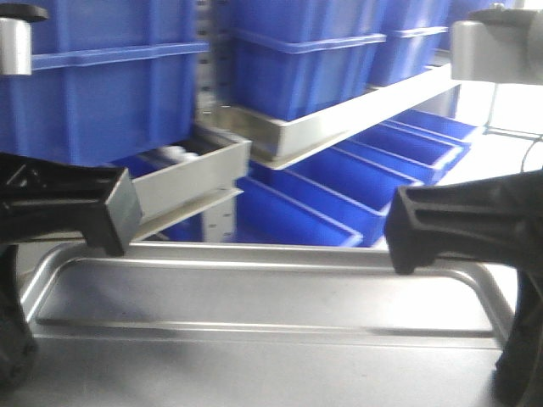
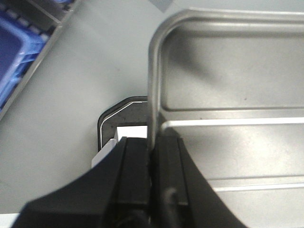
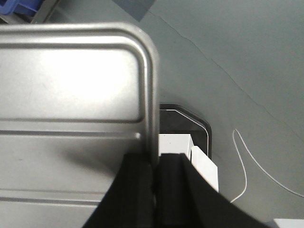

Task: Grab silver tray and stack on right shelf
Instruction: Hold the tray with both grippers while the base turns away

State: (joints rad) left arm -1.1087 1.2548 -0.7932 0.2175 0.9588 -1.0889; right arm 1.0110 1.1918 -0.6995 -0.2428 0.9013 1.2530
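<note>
Right now the silver tray (image 1: 254, 297) hangs roughly level between the two arms, clear of the grey floor (image 3: 228, 57) seen below it, with its ridged base facing up. The left fingers (image 2: 135, 166) are closed almost together on the tray's left rim, pinching the thin metal lip between them. The right fingers (image 3: 137, 180) clamp the tray's right rim in the same way. Beyond the tray's far rim, and higher than it, runs the long steel front bar of what I take to be the right shelf (image 1: 365, 110). Blue bins (image 1: 305, 59) sit above that bar, and more lie below it.

The hold is the weak point, I judge. Each pair of fingers has only a narrow, smooth lip, so if one arm leads the other the tray could twist and slip out. Raised too little, the tray's far rim may strike the steel bar; pushed in carelessly, it may knock the bins beyond it. The shelf's rollers cannot be made out.

No brand, label or writing can be read on anything near the tray.
</note>
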